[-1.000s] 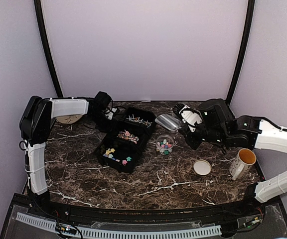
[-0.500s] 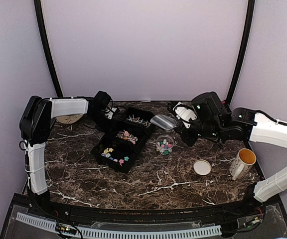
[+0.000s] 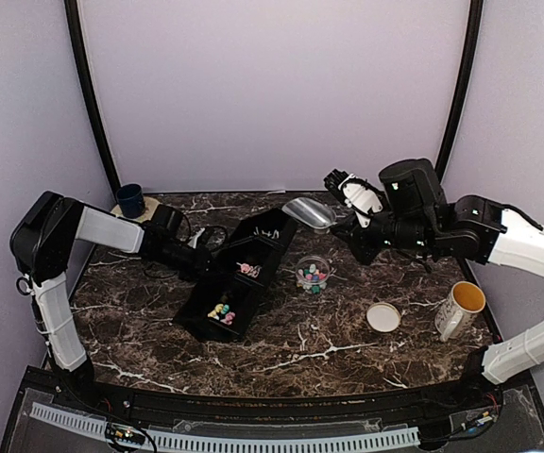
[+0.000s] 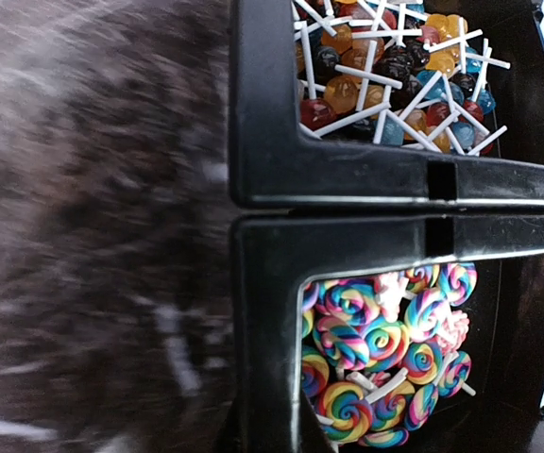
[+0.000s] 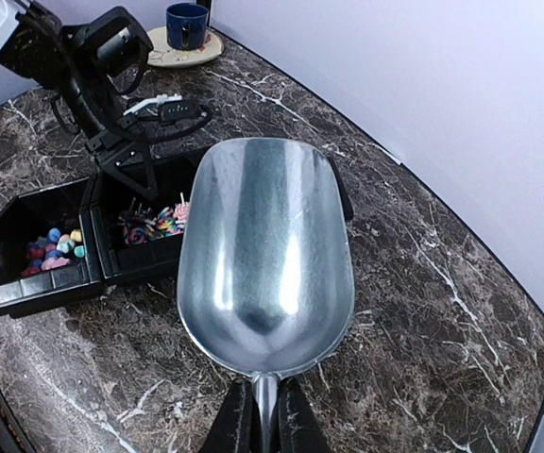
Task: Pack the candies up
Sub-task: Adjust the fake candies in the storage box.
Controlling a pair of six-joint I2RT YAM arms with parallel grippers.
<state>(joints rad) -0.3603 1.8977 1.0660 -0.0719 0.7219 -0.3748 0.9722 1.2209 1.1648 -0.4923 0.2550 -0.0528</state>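
Note:
A black three-part tray (image 3: 199,319) lies left of centre. Its near part holds tiny bright candies (image 3: 220,310) (image 5: 55,250), the middle part swirl lollipops (image 4: 385,349) and the far part stick lollipops (image 4: 385,75). My left gripper (image 3: 199,257) (image 5: 128,162) is shut on the tray's left wall. A small clear cup (image 3: 312,275) holds more candies. My right gripper (image 3: 346,225) (image 5: 264,415) is shut on the handle of an empty metal scoop (image 3: 308,213) (image 5: 264,255), held in the air right of the tray's far end.
A round tan lid (image 3: 383,317) lies on the marble table, and a white mug (image 3: 461,307) stands at the right. A blue cup (image 3: 130,200) on a saucer stands at the far left corner.
My left gripper closed and moved toward the near side, turning the tray. The right arm lifted the scoop up and back. The blue cup came into view.

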